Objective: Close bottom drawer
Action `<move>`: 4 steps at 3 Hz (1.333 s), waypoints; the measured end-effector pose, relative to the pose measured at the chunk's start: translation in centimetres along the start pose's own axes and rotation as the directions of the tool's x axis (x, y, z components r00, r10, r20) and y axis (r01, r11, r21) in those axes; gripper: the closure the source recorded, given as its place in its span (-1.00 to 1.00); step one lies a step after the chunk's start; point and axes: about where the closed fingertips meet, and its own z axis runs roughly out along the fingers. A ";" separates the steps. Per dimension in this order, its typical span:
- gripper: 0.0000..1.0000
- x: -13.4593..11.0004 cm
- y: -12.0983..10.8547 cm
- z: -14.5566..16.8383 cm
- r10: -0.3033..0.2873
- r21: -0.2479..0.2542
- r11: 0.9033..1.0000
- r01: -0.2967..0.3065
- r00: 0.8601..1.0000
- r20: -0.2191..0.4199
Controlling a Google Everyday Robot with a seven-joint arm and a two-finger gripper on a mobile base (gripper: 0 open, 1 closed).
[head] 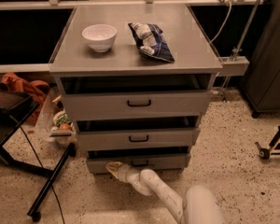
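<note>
Fingers (110, 166) pressed together, gripper (113, 168) low at the left of the bottom drawer (154, 162), best push straight in, not sideways.

Single camera view, set high and in front of the cabinet (135, 59), facing forward and down at moderate range. The cabinet top and all three drawer fronts are in frame. The arm (161, 196) enters from the lower edge, placing the gripper (113, 167) low against the bottom drawer (165, 161) front, toward its left end.
</note>
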 end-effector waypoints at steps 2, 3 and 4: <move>1.00 0.2 -1.1 -0.1 -0.005 0.048 0.999 0.005 1.000 0.003; 1.00 0.2 -1.1 -0.9 0.015 0.003 1.000 -0.015 1.000 0.001; 1.00 -0.2 0.0 -2.4 0.032 -0.105 0.994 -0.033 0.999 -0.012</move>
